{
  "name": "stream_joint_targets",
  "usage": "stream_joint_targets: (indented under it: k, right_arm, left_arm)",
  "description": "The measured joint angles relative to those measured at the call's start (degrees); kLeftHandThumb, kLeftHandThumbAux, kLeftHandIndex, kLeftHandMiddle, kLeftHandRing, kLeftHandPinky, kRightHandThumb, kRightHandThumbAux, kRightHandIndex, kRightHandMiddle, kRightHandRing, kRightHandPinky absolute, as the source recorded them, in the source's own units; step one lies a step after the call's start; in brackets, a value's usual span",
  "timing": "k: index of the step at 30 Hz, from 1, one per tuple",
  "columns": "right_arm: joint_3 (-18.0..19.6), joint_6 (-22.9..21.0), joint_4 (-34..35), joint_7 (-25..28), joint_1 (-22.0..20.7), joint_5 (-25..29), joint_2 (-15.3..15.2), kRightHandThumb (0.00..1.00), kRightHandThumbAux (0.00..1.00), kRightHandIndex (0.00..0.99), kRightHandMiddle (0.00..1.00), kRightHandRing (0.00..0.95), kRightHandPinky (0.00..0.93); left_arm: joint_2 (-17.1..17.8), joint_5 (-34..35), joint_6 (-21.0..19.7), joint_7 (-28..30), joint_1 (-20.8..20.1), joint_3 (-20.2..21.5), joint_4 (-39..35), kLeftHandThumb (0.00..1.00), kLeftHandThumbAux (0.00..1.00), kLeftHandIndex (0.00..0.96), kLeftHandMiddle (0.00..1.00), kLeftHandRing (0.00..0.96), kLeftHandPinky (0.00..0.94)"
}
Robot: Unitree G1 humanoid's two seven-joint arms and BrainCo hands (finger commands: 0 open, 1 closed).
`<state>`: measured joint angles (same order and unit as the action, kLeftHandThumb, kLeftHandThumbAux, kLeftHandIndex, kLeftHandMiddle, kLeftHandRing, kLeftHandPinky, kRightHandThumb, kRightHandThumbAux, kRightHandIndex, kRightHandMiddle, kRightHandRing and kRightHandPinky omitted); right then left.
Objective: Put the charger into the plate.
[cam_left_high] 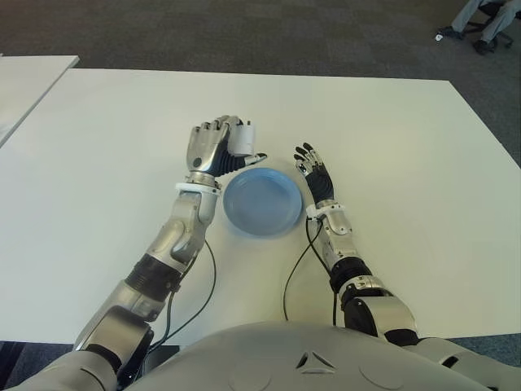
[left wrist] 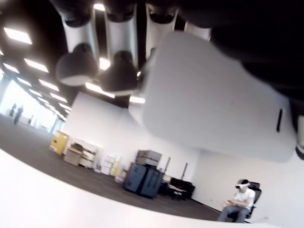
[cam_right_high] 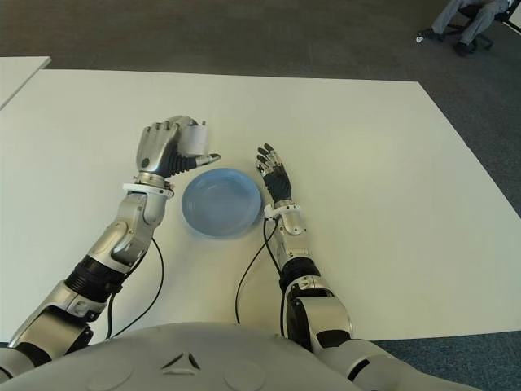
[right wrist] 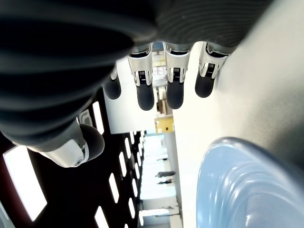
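Your left hand (cam_left_high: pixel 218 147) clamps the small white block-shaped charger (cam_left_high: pixel 242 138) just beyond the round blue plate (cam_left_high: pixel 262 201), ready to release, while your open right hand (cam_left_high: pixel 314 169) shows beside the plate's right rim.

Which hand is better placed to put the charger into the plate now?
The left hand: it already grips the white charger just beyond the blue plate's rim. The right hand shows open and empty beside the plate's right side.
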<state>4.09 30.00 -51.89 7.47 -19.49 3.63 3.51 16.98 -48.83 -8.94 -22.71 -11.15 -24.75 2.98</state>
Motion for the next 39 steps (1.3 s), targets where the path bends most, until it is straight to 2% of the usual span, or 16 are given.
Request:
stream_joint_targets:
  k: [9,20,34,37,39]
  right_arm:
    - [0.38,0.0,0.11,-0.25,0.04,0.04,0.23,0.0,0.546,0.054,0.135,0.097,0.081]
    - [0.75,-0.02,0.7,-1.09,0.42,0.04,1.0,0.0,0.571,0.045,0.121,0.088,0.06]
    - [0.93,-0.05,1.16,-0.74,0.74,0.06,0.97,0.0,0.592,0.031,0.103,0.075,0.056]
    - [0.94,-0.05,1.18,-0.67,0.75,0.06,0.96,0.0,0.594,0.029,0.103,0.074,0.053]
    - [0.94,-0.05,1.19,-0.57,0.76,0.06,0.95,0.0,0.596,0.027,0.101,0.072,0.046]
  left_arm:
    - [-0.33,-1.34,4.26,-0.1,0.17,-3.19,4.17,0.739,0.694,0.444,0.85,0.846,0.86]
    - [-0.26,-3.43,7.48,-0.17,2.36,-5.73,4.49,0.737,0.695,0.443,0.846,0.842,0.855]
    - [0.31,-4.78,11.68,-1.68,3.33,-7.34,8.05,0.736,0.695,0.443,0.846,0.843,0.855]
    - [0.37,-4.43,13.81,-2.63,3.31,-7.32,9.01,0.733,0.695,0.443,0.831,0.821,0.816]
    - [0.35,-3.98,15.32,-3.25,3.24,-7.3,9.82,0.716,0.695,0.437,0.767,0.749,0.722]
